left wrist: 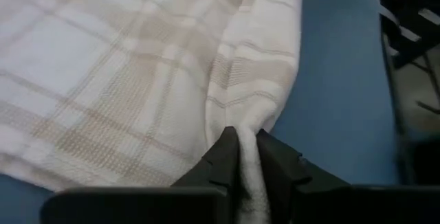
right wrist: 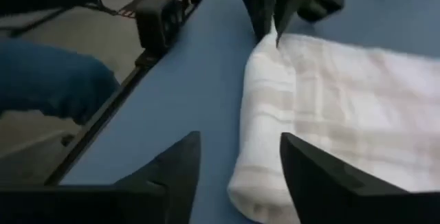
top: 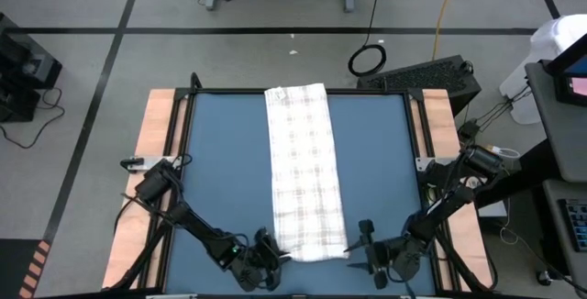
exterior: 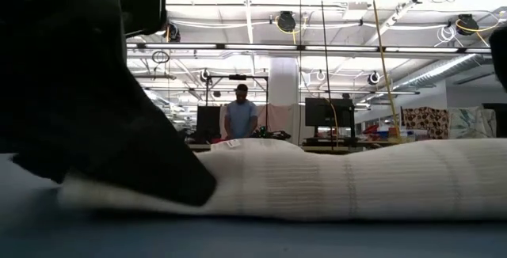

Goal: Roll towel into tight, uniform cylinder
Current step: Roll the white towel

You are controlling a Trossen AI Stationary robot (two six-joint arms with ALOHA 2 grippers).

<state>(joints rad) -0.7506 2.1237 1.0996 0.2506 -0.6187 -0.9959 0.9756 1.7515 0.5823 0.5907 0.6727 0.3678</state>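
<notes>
**Towel lies lengthwise down the mat, near end rolled and pinched at one corner**

The white, thin checked cloth towel (top: 303,171) lies on the blue table mat (top: 220,171) with its long axis running from 12 to 6 o'clock in the high view, about at the centre. Its 6 o'clock end is turned up into a short, thick roll lying crosswise, from 9 to 3 o'clock. The left gripper (left wrist: 247,157), at the roll's 9 o'clock end, has its dark fingers closed narrowly on a fold of the towel. The right gripper (right wrist: 240,159), at the roll's 3 o'clock end, stands open, fingers apart beside the cloth and holding nothing.
</notes>
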